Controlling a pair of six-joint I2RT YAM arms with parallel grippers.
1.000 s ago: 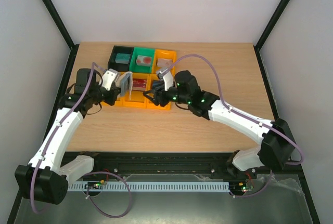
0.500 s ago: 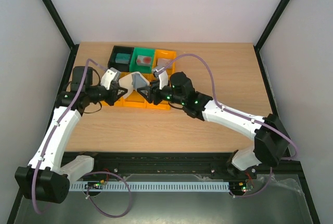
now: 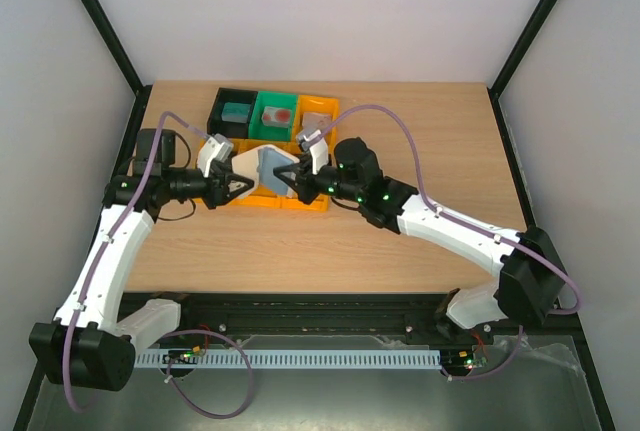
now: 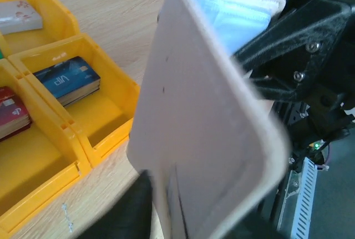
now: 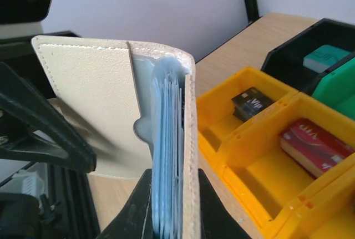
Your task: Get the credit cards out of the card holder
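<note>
While both arms meet over the front yellow bins (image 3: 252, 200), the card holder (image 3: 262, 165) is held spread between them, the left gripper (image 3: 236, 184) opening around one tan leaf and the right gripper (image 3: 284, 180) clamped on the other. Bare table (image 3: 430, 141) lies open to the right and toward the near edge. From above, the back row counts three bins, black (image 3: 222, 121), green (image 3: 262, 123) and yellow (image 3: 332, 109), with one card each. The right wrist best shows pale blue sleeves (image 5: 166, 156) packed inside the holder, its fingers (image 5: 136, 208) pinching that edge. Only the left wrist shows a blue VIP card (image 4: 66, 80) and a red card (image 4: 11, 118) in separate yellow compartments.
</note>
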